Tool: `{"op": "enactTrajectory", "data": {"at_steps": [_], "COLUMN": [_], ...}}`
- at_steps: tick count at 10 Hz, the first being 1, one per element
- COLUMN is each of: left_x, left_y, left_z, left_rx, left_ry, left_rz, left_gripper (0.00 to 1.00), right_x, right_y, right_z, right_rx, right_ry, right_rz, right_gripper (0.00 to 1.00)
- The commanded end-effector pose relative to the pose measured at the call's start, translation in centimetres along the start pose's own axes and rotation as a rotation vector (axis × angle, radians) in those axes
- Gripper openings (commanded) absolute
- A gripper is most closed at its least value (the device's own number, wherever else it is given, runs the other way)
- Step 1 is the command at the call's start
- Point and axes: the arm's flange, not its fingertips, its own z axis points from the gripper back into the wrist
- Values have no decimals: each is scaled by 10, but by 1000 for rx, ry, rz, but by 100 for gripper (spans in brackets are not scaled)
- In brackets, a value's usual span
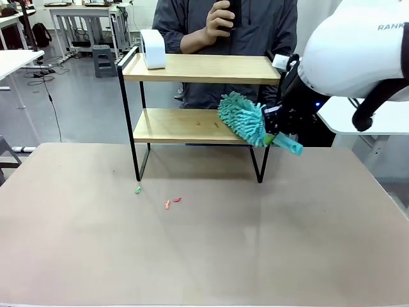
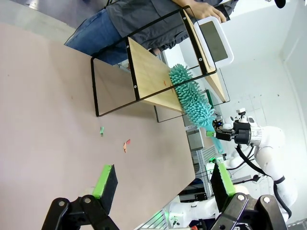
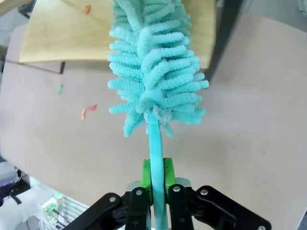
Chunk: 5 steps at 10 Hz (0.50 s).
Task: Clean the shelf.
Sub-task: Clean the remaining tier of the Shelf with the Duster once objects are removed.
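The shelf [image 1: 172, 125] stands at the table's far side, its two wooden boards in a black frame. A fluffy teal duster [image 1: 246, 118] lies over the right end of the lower board [image 3: 62, 33]. My right gripper [image 1: 276, 128] is shut on its teal handle [image 3: 154, 143], just off the shelf's right front leg. A small orange crumb [image 3: 87, 8] sits on the lower board left of the duster head. My left gripper [image 2: 164, 181] hangs open above the table, well away from the shelf [image 2: 146, 72], with nothing between its green pads [image 2: 106, 181].
A white device [image 1: 152, 48] stands on the top board's left end. A person [image 1: 223, 25] stands close behind the shelf with a dark object in one hand. A green scrap [image 1: 138, 189] and two orange scraps [image 1: 171, 203] lie on the brown table [image 1: 204, 256] before the shelf.
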Motion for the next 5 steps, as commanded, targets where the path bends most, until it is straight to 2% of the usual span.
{"op": "enactTrajectory", "data": {"at_steps": [1,3,5], "left_x": [0,0,0], "left_y": [-1,-1,-1], "left_z": [-1,-1,-1], "left_rx": [-23,-23,-23], "left_ry": [-17,-17,-17], "left_rz": [-20,-20,-20], "left_gripper": [100,100,100], "right_x": [5,5,3], "right_y": [4,9,-1], "right_z": [-2,-4,3], "right_rx": [149,258,370], "right_ry": [65,129,229], "right_rz": [71,142,310], "right_gripper": [12,12,12]}}
